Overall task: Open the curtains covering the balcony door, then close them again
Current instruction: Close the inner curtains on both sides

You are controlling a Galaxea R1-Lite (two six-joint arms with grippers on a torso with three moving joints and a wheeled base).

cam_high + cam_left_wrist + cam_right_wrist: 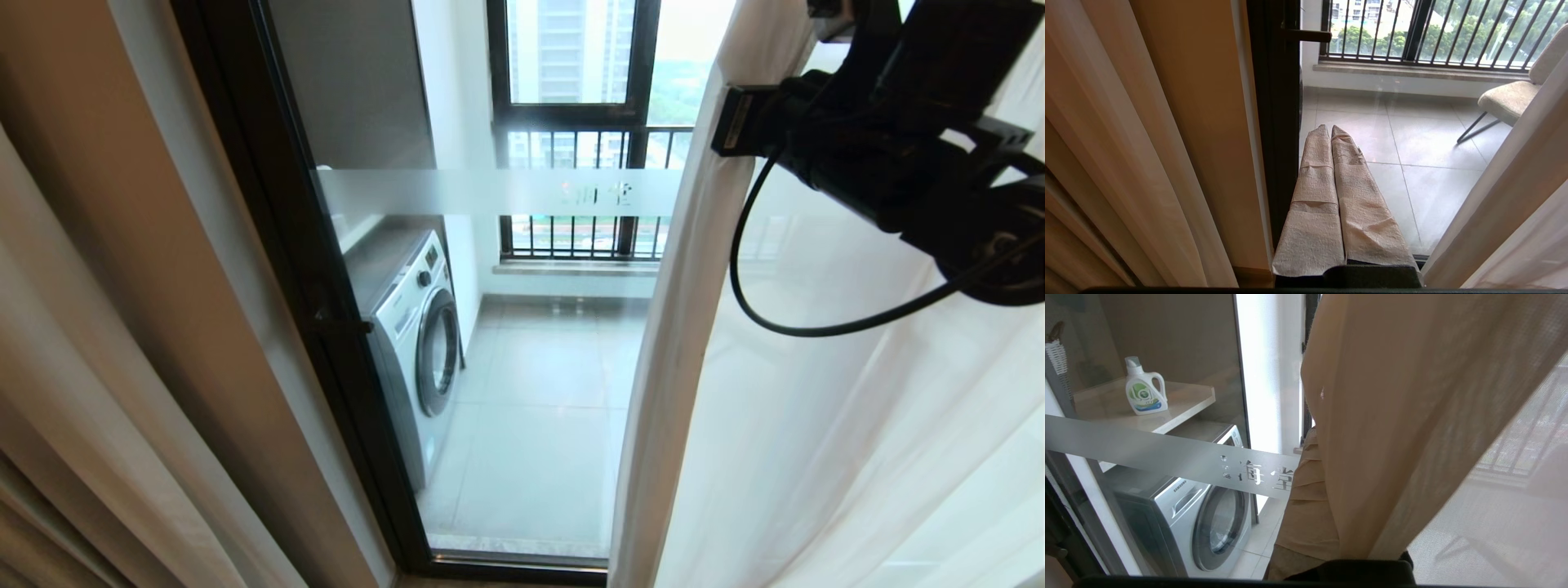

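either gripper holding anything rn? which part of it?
Right gripper is shut on the sheer curtain, pinching it at its leading vertical edge, up high beside the glass door's frosted band. Left gripper is shut and holds nothing.

The curtains (1412, 416) drape over the right end effector (1306, 490), hiding its fingertips.

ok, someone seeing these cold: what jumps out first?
The right arm, up at the top right of the head view, with its right gripper shut on the sheer curtain. Next, the balcony door uncovered in the middle, a washing machine behind its glass. The left gripper is shut, holding nothing, low by the door frame.
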